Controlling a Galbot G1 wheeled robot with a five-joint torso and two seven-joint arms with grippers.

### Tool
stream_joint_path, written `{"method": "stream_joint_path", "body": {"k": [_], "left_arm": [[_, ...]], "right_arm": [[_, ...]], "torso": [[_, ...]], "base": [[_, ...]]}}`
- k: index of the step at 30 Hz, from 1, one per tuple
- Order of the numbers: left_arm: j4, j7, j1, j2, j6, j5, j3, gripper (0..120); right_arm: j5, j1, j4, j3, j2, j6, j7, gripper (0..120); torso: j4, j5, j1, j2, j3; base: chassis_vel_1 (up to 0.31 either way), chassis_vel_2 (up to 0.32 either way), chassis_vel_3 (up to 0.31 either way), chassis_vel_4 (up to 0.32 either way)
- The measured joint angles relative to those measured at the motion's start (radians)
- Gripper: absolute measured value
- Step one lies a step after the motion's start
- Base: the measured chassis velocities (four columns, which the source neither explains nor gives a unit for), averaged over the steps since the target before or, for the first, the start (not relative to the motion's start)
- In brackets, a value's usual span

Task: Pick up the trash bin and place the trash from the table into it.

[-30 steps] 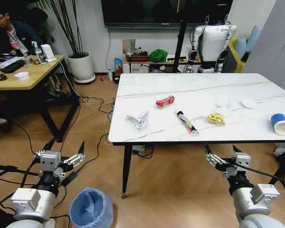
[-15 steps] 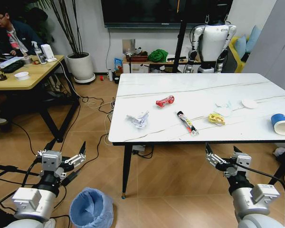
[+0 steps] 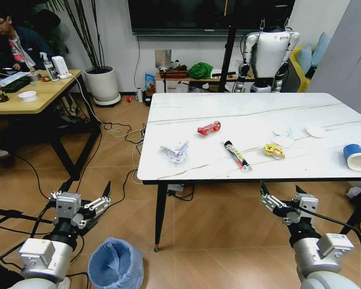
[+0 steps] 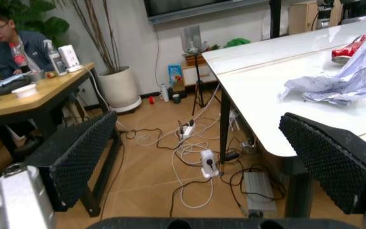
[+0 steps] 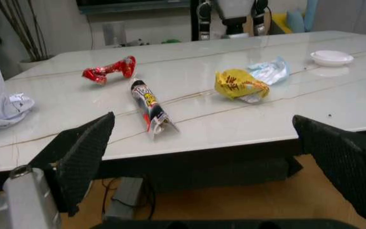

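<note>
Both arms reach forward low over the floor, short of the tabletop (image 3: pixel 253 114). The left hand (image 3: pixel 83 196) hangs with fingers spread above and just left of the trash bin (image 3: pixel 115 264), whose near rim is cut off. The right hand (image 3: pixel 283 197), also spread, points toward the tabletop's near edge. The trash lies on top: red wrapper (image 3: pixel 209 128), crumpled white paper, stick pack (image 3: pixel 236 155), yellow wrapper (image 3: pixel 274 150). The right wrist view shows the stick pack's print more closely (image 5: pixel 150 108).
</note>
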Motion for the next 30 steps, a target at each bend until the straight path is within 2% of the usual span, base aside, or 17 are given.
{"method": "stream_joint_path", "body": {"k": [9, 30], "left_arm": [[-0.004, 0.004, 0.008, -0.005, -0.006, 0.015, 0.002, 100], [0.000, 0.014, 0.009, 0.000, -0.014, 0.029, -0.004, 100]], "right_arm": [[-0.002, -0.004, 0.005, -0.003, -0.003, 0.001, 0.000, 100], [-0.019, -0.004, -0.006, -0.015, 0.014, 0.020, -0.006, 100]], "torso": [[0.0000, 0.0001, -0.010, -0.022, -0.013], [0.0000, 0.0000, -0.058, -0.133, -0.074]], "base": [[0.000, 0.000, 0.000, 0.000], [0.000, 0.000, 0.000, 0.000]]}}
